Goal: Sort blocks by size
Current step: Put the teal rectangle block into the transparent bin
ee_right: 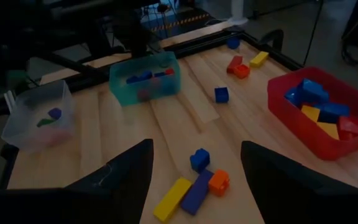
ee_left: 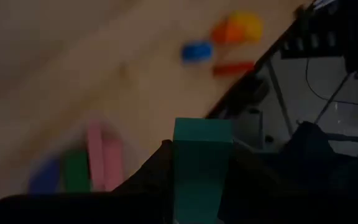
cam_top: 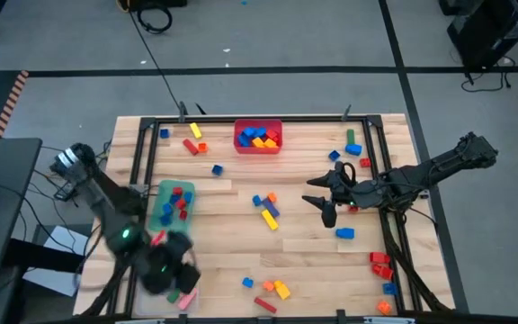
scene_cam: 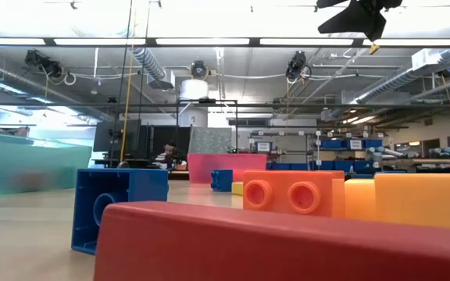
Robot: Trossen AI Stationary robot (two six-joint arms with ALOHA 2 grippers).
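Seen from above, the right gripper [cam_top: 324, 200] hangs with fingers spread and empty over bare wood at mid-table, beside a yellow, blue and orange cluster of blocks [cam_top: 266, 209]. The left gripper [cam_top: 171, 274], at the near left edge, is clamped on a green block [ee_left: 201, 163], seen only from its wrist. Other bricks fill the red bin [cam_top: 258, 137] and green bin [cam_top: 171, 203].
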